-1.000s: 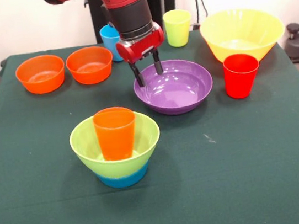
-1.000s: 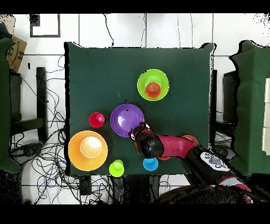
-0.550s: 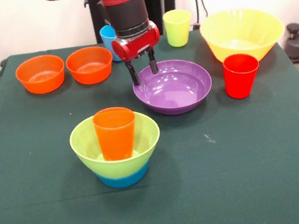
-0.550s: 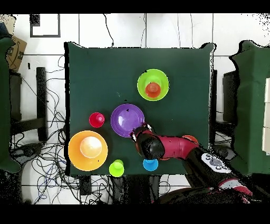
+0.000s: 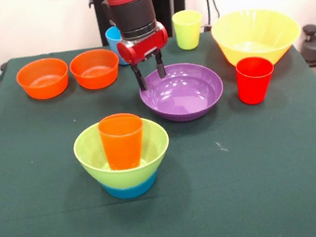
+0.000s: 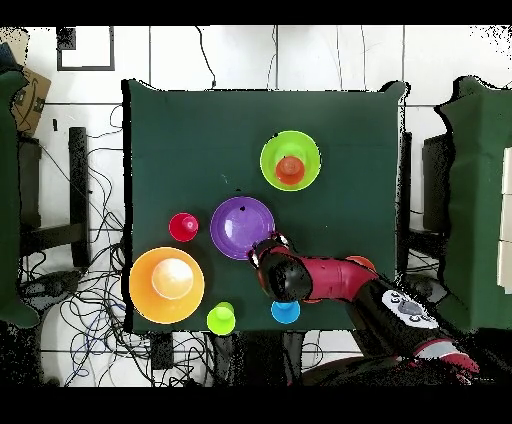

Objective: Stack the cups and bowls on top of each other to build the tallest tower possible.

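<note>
While the tower (image 5: 123,153) sits at the front of the tabletop (image 5: 262,186) with only three pieces, a small blue bowl (image 5: 130,188) under the lime green bowl (image 5: 92,154) and the orange cup (image 5: 121,140) standing inside, the end effector (image 5: 148,76) is down at the purple bowl (image 5: 184,94), fingers parted and both inside its rim on the side nearest the orange bowls, not yet pinched. So the step in hand looks like picking up the wide purple bowl; the next move calls for closing on that rim, lifting clear, and carrying it across to the tower. Count them up: six bowls, two small orange (image 5: 43,78) side by side at the back, one blue, one lime green, one purple, one big yellow (image 5: 255,34). Four cups: orange, light blue (image 5: 115,42) behind the arm, yellow-green (image 5: 188,29), and red (image 5: 254,79) beside the yellow bowl.
</note>
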`<control>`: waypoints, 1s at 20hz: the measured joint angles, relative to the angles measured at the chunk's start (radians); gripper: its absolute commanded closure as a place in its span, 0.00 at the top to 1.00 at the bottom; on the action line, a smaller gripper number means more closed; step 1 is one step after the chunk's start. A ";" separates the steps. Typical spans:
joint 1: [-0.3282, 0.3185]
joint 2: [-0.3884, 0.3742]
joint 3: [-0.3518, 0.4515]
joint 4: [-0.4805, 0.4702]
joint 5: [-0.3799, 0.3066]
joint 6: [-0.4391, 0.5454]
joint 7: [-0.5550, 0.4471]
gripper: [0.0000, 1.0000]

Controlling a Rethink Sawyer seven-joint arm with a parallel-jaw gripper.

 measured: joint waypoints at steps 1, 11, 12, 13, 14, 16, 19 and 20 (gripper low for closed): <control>0.000 0.000 0.000 0.000 0.000 0.000 0.000 1.00; 0.000 -0.025 0.000 0.000 -0.004 -0.042 0.000 1.00; -0.002 -0.031 0.000 0.000 -0.004 -0.052 0.000 1.00; -0.003 -0.036 0.000 0.000 -0.004 -0.062 0.000 1.00; -0.004 -0.041 0.000 0.000 -0.004 -0.068 0.000 1.00; -0.005 -0.045 0.000 0.000 -0.004 -0.074 0.000 1.00; -0.005 -0.048 0.000 0.000 -0.004 -0.085 0.000 1.00; -0.004 -0.047 0.000 0.000 -0.004 -0.087 0.000 1.00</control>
